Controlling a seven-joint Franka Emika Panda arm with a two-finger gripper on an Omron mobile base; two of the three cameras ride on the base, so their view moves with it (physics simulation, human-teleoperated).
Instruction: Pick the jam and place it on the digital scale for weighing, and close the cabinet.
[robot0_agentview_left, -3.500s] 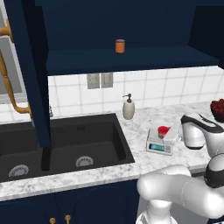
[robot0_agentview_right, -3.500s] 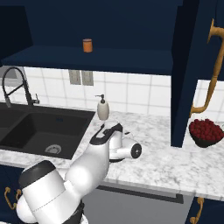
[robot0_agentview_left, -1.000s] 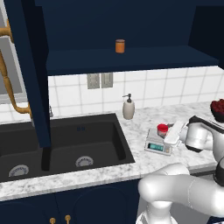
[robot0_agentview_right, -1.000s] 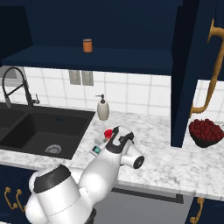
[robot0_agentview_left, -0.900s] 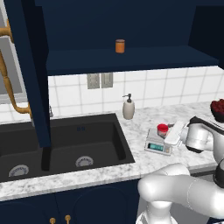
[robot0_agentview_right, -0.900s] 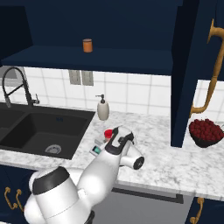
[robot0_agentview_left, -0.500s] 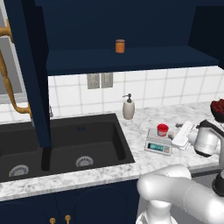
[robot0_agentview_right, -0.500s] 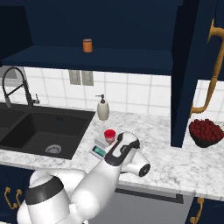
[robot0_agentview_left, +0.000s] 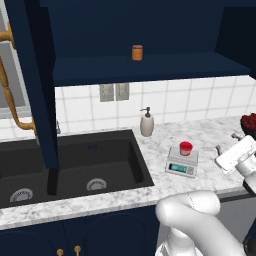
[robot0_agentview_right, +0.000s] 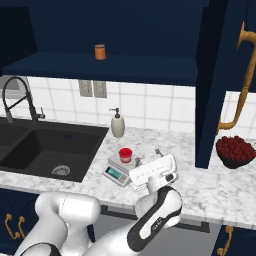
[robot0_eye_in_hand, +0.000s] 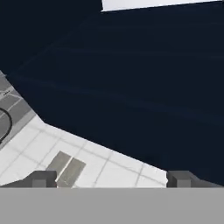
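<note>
The jam (robot0_agentview_left: 185, 148), a short jar with a red lid, stands upright on the digital scale (robot0_agentview_left: 181, 164) on the marble counter; both also appear as the jam (robot0_agentview_right: 125, 155) on the scale (robot0_agentview_right: 119, 171). My gripper (robot0_agentview_left: 226, 142) hovers to the right of the scale, apart from the jar, open and holding nothing (robot0_agentview_right: 148, 156). In the hand view its fingertips (robot0_eye_in_hand: 43, 179) point up at the dark underside of the cabinet. The cabinet stands open, with one door (robot0_agentview_left: 30, 75) at the left and the other door (robot0_agentview_right: 215, 75) at the right.
An orange-brown jar (robot0_agentview_left: 137, 52) sits on the cabinet shelf. A soap dispenser (robot0_agentview_left: 146, 122) stands behind the scale, next to the black sink (robot0_agentview_left: 65, 165). A bowl of red fruit (robot0_agentview_right: 234, 150) is at the right. Brass door handles (robot0_agentview_right: 241, 85) hang near the arm. A wall outlet (robot0_eye_in_hand: 65, 166) shows.
The gripper has let go of the jam on the scale, drawn back to the right and tilted upward. The jam stays put on the scale.
</note>
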